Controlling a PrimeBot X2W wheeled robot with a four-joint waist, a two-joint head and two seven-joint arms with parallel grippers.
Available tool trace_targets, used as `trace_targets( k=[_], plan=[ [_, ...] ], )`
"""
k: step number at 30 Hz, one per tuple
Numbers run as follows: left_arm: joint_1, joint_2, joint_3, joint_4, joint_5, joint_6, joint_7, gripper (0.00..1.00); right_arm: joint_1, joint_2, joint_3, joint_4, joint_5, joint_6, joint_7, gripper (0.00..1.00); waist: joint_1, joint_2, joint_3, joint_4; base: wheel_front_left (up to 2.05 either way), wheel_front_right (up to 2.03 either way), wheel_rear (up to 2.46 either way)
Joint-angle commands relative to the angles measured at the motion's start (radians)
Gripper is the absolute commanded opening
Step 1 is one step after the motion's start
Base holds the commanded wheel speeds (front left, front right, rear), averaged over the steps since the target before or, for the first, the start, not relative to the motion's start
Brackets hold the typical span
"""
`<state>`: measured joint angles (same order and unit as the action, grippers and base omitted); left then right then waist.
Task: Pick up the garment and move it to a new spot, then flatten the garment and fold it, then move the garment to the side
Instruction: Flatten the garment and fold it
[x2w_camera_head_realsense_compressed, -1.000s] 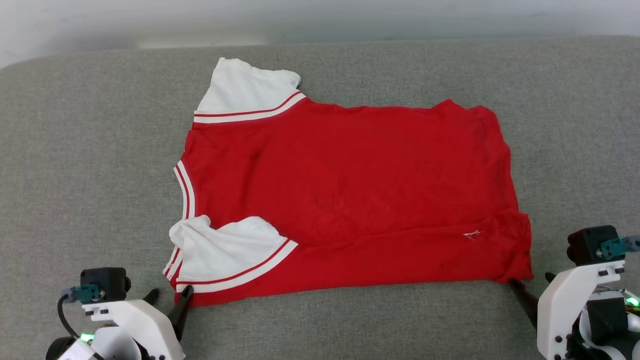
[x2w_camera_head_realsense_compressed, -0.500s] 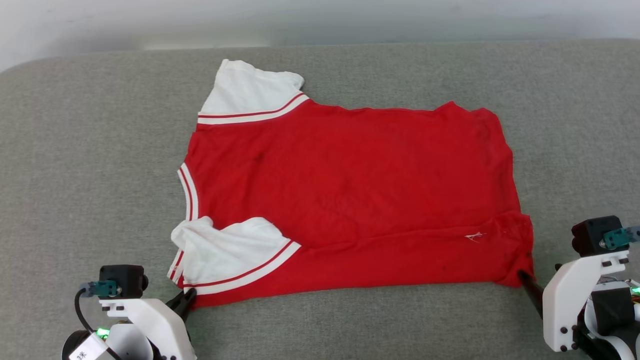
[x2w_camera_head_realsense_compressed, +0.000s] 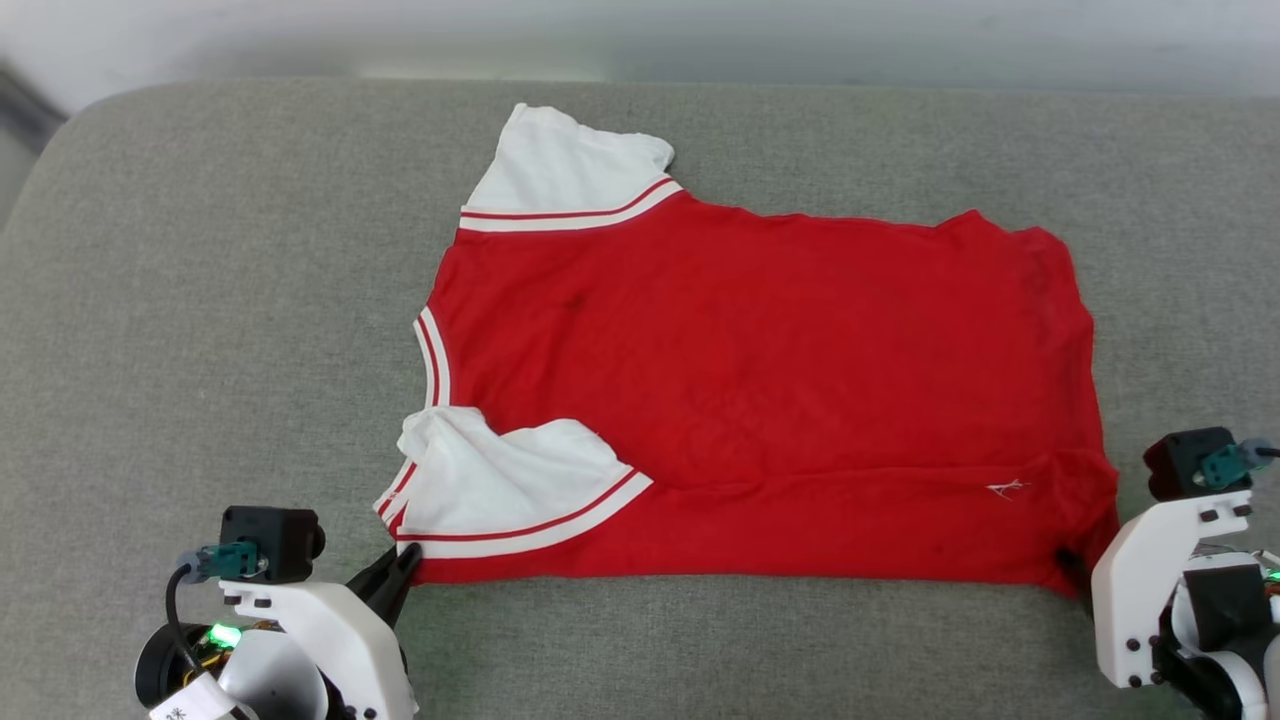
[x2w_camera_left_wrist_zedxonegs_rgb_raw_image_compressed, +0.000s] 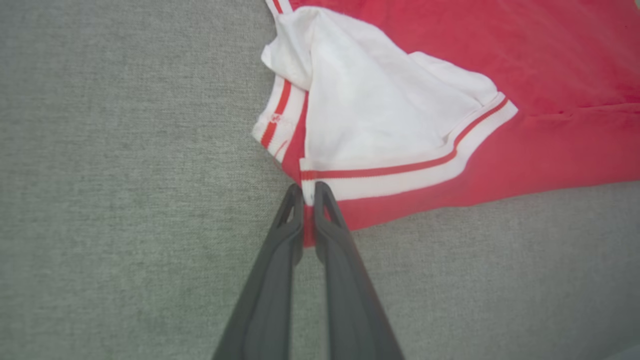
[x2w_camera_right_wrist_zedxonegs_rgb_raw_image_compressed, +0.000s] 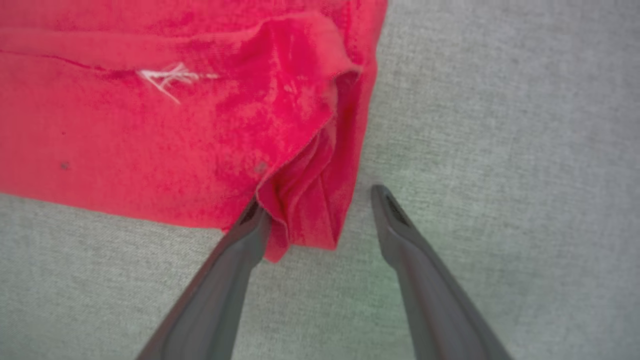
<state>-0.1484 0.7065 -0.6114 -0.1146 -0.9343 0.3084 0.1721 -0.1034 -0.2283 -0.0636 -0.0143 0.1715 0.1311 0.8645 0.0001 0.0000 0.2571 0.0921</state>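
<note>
Grey fabric surface (x2w_camera_head_realsense_compressed: 200, 300) is seen from the head view, and the garment (x2w_camera_head_realsense_compressed: 760, 400) is spread flat across its middle, white sleeves to the left.

In the left wrist view, the left claw (x2w_camera_left_wrist_zedxonegs_rgb_raw_image_compressed: 307, 192) is clenched on the garment's striped near corner.

In the right wrist view, the right claw (x2w_camera_right_wrist_zedxonegs_rgb_raw_image_compressed: 320, 200) is held wide apart, and the bunched red hem corner is framed between its fingers.

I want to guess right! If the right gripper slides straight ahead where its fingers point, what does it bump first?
Most likely the garment: its bunched red corner lies between the open fingers of the right gripper, seemingly touching one. Depth is hard to judge.
</note>
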Motion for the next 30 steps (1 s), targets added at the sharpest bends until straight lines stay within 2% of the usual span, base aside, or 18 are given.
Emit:
trace_targets(
  k=[1,6,10,11,12,17,24,30],
  plan=[
    [-0.007,0.002,0.0,-0.008,0.007,0.003,0.001,0.0,-0.001,-0.008,-0.007,0.023,-0.014,-0.001,0.003,1.0,-0.0001,0.0,0.008,0.007,0.0,0.0,0.0],
    [-0.003,0.01,-0.003,-0.024,0.011,0.015,0.007,0.0,0.0,0.0,-0.031,0.079,-0.047,-0.001,0.006,1.0,-0.0001,0.0,0.027,0.018,0.0,0.0,0.0],
    [-0.004,0.007,-0.007,-0.014,0.006,0.008,0.011,0.0,0.011,0.019,-0.023,0.113,-0.019,-0.001,0.034,1.0,-0.0001,0.0,0.04,0.02,0.0,0.0,0.0],
    [-0.008,0.007,-0.012,-0.008,0.007,0.005,0.016,0.0,0.014,0.019,-0.017,0.122,-0.013,-0.001,0.041,0.44,-0.0001,0.0,0.041,0.02,0.0,0.0,0.0],
    [-0.012,0.005,-0.014,-0.002,0.008,0.003,0.017,0.0,0.016,0.017,-0.011,0.127,-0.009,-0.001,0.044,0.0,-0.0001,0.0,0.042,0.019,0.0,0.0,0.0],
    [-0.017,-0.005,-0.017,0.027,0.0,-0.01,0.019,0.0,0.009,0.01,-0.02,0.138,-0.002,-0.001,0.021,0.0,-0.0001,0.0,0.026,0.01,0.0,0.0,0.0],
    [0.018,0.018,-0.028,0.049,-0.013,-0.018,0.036,0.0,0.035,-0.016,-0.035,0.117,0.023,-0.001,-0.001,0.0,-0.0001,0.0,-0.038,-0.008,0.0,0.0,0.0],
    [0.086,0.05,-0.041,0.02,-0.021,0.003,0.049,0.0,0.105,-0.041,-0.051,0.05,0.065,-0.001,-0.008,0.0,-0.0001,0.0,-0.102,-0.02,0.0,0.0,0.0]
  ],
)
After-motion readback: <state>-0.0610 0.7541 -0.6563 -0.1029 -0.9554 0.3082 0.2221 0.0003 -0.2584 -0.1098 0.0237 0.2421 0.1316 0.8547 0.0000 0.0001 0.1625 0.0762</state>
